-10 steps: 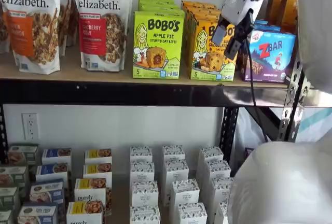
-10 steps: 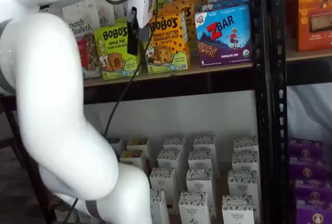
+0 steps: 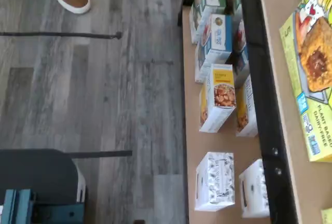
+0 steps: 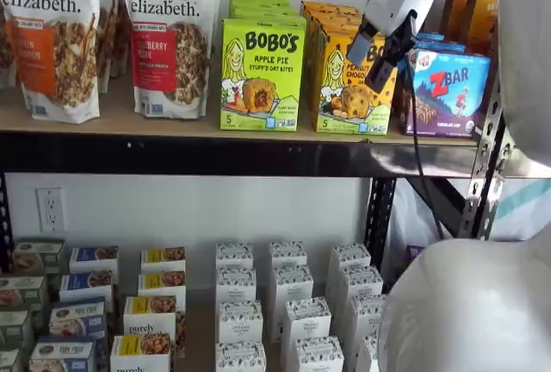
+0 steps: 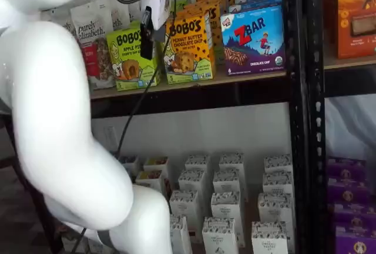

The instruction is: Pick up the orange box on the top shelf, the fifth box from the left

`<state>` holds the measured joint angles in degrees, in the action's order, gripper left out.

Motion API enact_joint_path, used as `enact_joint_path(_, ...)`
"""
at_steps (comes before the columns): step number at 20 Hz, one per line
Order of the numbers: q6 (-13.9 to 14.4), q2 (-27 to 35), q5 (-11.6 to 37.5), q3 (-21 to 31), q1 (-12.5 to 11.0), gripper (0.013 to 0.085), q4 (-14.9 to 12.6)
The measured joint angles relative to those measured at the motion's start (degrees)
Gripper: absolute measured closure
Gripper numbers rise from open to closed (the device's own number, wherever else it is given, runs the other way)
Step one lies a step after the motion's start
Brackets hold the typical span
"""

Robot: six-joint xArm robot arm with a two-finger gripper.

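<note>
Since half a second ago the pincer (image 4: 373, 55) has stayed at about the same height in both shelf views, its black fingertips still level with the upper part of the orange box (image 4: 348, 82). Boxes unchanged; nothing shifted on the tabletop (image 4: 120, 120).

Meaning for the task: judged an alignment move only, no grasp yet. The orange box stands upright at the front edge of the tabletop, toward its right end, touching-close between the green Apple Pie box (image 4: 262, 73) and the blue ZBar box (image 4: 448, 92).

Pose: white pincer body hangs from the top of a shelf view, tilted, fingers pointing down and toward the shelf, in front of the orange box's upper right corner. In a shelf view the pincer (image 5: 147, 36) overlaps the box's left edge, cable trailing below. A gap shows between the two fingers; pincer released, holding nothing.

Wrist view shows floor, lower-shelf cartons and the green box.
</note>
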<state>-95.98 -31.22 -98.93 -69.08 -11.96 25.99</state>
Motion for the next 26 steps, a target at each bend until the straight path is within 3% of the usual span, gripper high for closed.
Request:
enact_joint_path(5, -1.42, -1.31, 0.53, 0.27, -2.18, 0.0130, 0.66)
enact_joint_path(9, -2.84, -2.79, 5.05, 1.81, -3.80, 0.0130, 1.64)
enact_joint_path(18, -4.39, -1.21, 12.94, -0.35, -6.00, 0.0130, 4.40)
enact_joint_path(21, -4.51, -0.38, 15.99, -1.88, -5.22, 0.0130, 1.93)
enact_joint_path(26, -4.39, 2.82, 14.34, -5.98, -4.45, 0.0130, -1.50)
